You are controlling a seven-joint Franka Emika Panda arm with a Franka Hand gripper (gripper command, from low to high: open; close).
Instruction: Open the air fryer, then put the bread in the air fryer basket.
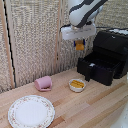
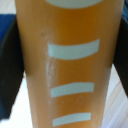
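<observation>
Orange-brown bread clamped in end effector, high above tabletop, short of open air fryer basket: best carried level over drawer, lowered inside, then released.

The exterior view stands off, looking slightly down across the table toward the air fryer; the wrist view sits pressed close against the bread, shared by both views
</observation>
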